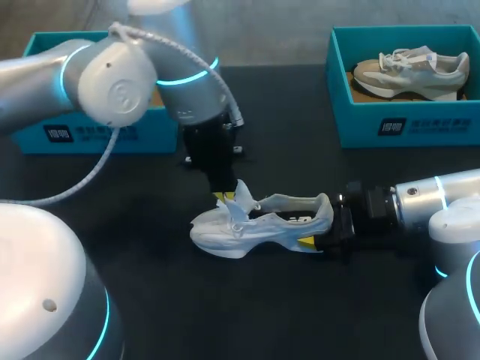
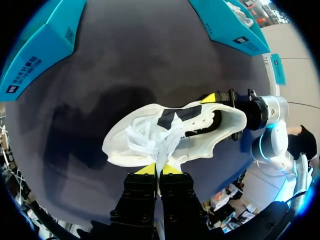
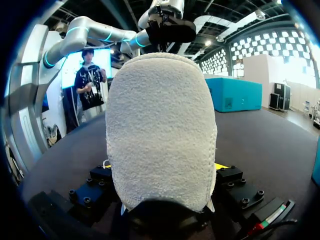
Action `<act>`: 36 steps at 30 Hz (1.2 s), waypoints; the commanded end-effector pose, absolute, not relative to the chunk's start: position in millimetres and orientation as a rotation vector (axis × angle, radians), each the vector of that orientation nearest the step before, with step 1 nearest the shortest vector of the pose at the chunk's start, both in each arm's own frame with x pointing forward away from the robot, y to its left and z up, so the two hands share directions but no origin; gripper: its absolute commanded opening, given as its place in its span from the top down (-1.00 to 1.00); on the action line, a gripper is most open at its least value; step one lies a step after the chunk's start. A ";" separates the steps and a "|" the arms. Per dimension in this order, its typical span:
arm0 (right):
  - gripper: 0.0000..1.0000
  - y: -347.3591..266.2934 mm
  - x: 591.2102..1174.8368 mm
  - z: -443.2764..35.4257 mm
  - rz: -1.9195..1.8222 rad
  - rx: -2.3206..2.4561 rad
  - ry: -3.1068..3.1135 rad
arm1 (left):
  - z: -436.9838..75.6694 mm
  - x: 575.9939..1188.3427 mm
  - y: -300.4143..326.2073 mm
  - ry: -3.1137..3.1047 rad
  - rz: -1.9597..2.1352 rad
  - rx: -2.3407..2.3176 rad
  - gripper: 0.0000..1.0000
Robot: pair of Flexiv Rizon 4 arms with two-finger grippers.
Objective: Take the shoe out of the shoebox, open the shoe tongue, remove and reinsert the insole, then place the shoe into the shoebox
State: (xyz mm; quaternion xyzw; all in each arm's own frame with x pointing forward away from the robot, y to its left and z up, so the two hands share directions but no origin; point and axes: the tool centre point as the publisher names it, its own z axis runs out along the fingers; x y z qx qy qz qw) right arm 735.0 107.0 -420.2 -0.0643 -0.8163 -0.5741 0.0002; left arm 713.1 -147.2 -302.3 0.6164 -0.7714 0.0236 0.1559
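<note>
Two grippers hold a white shoe (image 1: 259,225) lying at the centre of the black table (image 1: 165,289). The left gripper (image 1: 225,197), at the shoe's 11 o'clock, pinches the tongue (image 2: 167,142) with its fingers pressed together. The right gripper (image 1: 322,232), at 3 o'clock, clamps the heel. One teal shoebox (image 1: 82,133) sits at 10 o'clock. A second shoebox (image 1: 420,124) at 2 o'clock holds another shoe (image 1: 412,71).
</note>
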 end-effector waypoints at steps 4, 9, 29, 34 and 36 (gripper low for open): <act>1.00 107.6 735.5 -420.0 -1.800 -0.204 -2.567 | -310.0 708.5 -130.3 -2.123 0.168 1.709 1.00; 1.00 107.6 735.5 -420.0 -1.800 -0.204 -2.567 | -315.9 705.4 -119.6 -2.140 0.150 1.695 1.00; 1.00 107.6 735.5 -420.0 -1.800 -0.204 -2.567 | -351.0 701.7 -95.7 -2.134 0.055 1.753 1.00; 1.00 107.6 735.5 -420.0 -1.800 -0.204 -2.567 | -357.4 701.6 -92.9 -2.131 0.031 1.773 1.00; 1.00 107.6 735.5 -420.0 -1.800 -0.204 -2.567 | -359.0 701.2 -91.5 -2.132 0.021 1.782 1.00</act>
